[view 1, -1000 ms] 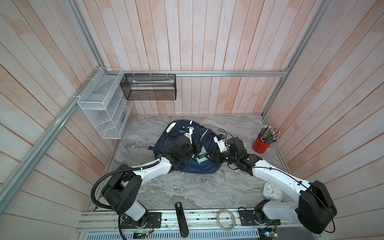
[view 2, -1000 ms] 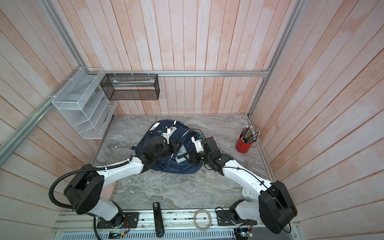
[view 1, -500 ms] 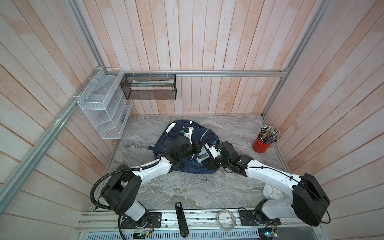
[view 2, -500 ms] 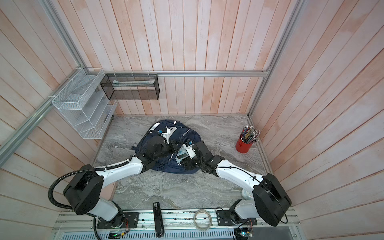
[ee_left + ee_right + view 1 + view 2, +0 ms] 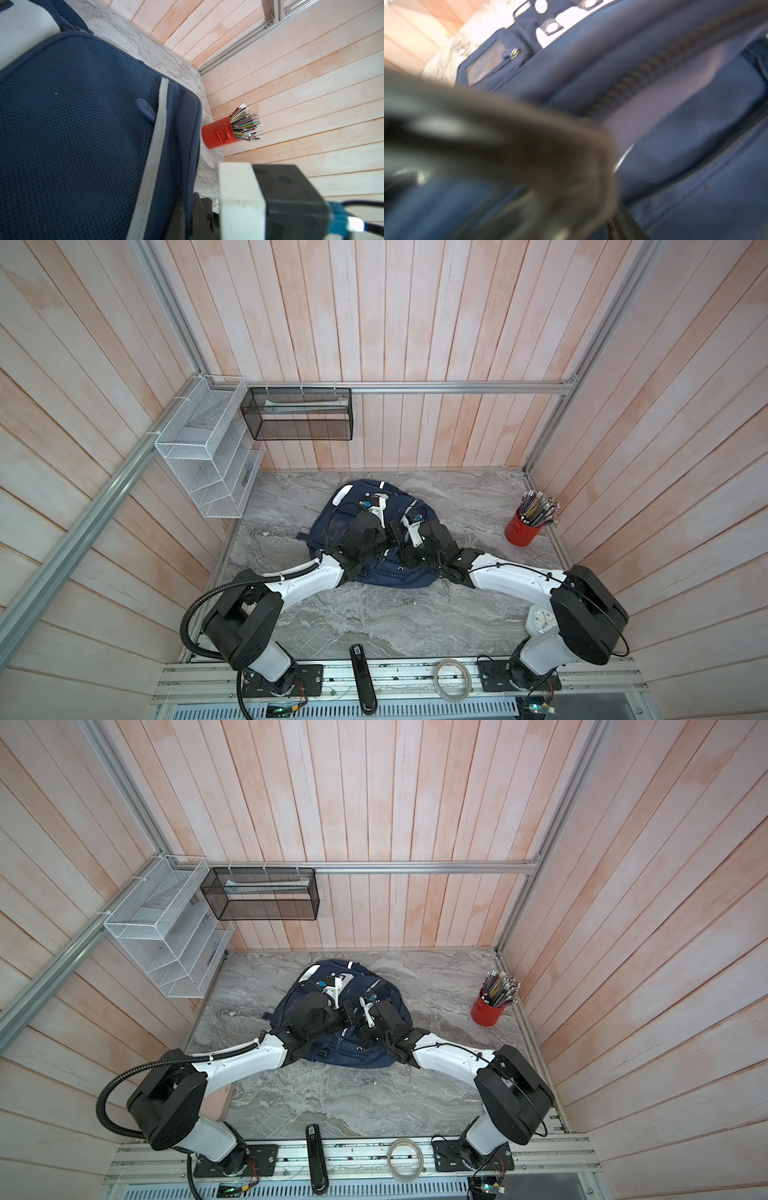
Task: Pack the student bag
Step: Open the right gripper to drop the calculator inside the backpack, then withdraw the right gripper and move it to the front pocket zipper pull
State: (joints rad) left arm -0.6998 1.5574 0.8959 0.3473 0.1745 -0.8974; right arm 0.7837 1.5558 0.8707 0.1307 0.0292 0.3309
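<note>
The student bag (image 5: 401,577) (image 5: 358,1054), navy blue with white patches, lies flat in the middle of the marble table. Both grippers meet over its middle. My left gripper (image 5: 385,538) (image 5: 337,1017) is shut, and in the left wrist view its fingertips (image 5: 189,214) pinch a navy fabric edge of the bag (image 5: 72,124). My right gripper (image 5: 400,537) (image 5: 362,1025) sits right beside the left one, low over the bag. The right wrist view shows the bag's zip (image 5: 633,72) behind a dark blur, and the jaws cannot be made out.
A red can of pencils (image 5: 523,529) (image 5: 219,135) stands at the right wall. A white clock (image 5: 540,618) lies by the right arm's base. A black bar (image 5: 360,672) and a tape roll (image 5: 453,676) rest on the front rail. A white wire rack (image 5: 208,464) and a black mesh basket (image 5: 301,414) hang at the back left.
My right gripper has moved left across the bag until it is close against the left gripper. The left arm and the bag have stayed where they were.
</note>
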